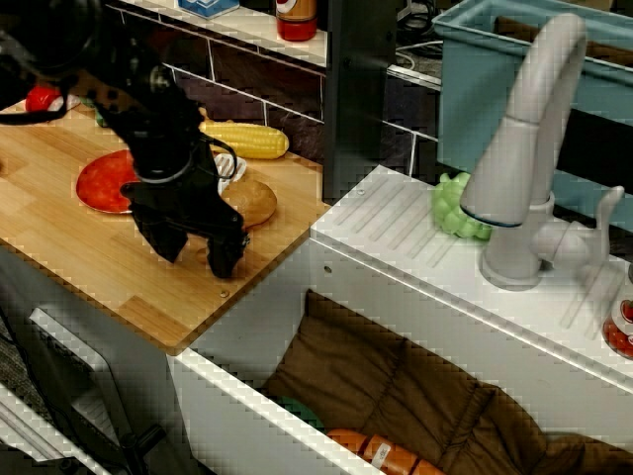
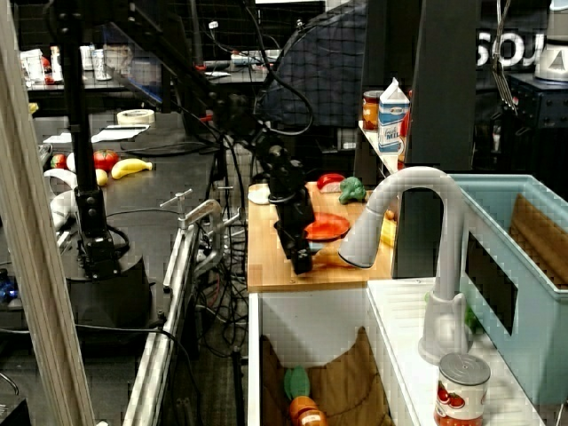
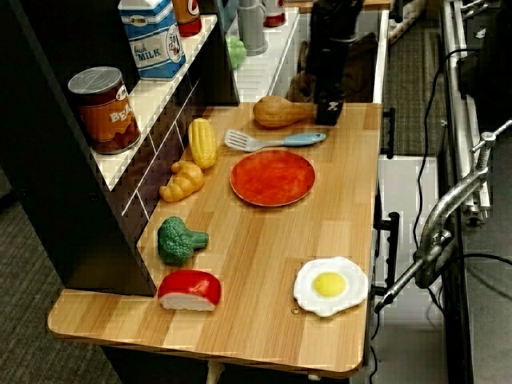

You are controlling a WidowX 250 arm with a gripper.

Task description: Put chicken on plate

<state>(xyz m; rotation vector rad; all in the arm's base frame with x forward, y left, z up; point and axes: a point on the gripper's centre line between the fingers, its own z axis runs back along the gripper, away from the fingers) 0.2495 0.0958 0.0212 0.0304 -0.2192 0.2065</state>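
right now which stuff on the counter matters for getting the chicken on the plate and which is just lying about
Part of the job:
chicken
plate
claw

Just lying about:
spatula
corn cob
croissant
broccoli
red-and-white piece
fried egg

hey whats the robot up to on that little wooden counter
A black robot arm has its pincer down at the sink end of the wooden counter, right beside the toy chicken drumstick. The fingers look spread, and the chicken lies on the wood, not lifted. The red plate sits empty nearby, with a blue spatula lying between it and the chicken. So the chicken is not yet on the plate.
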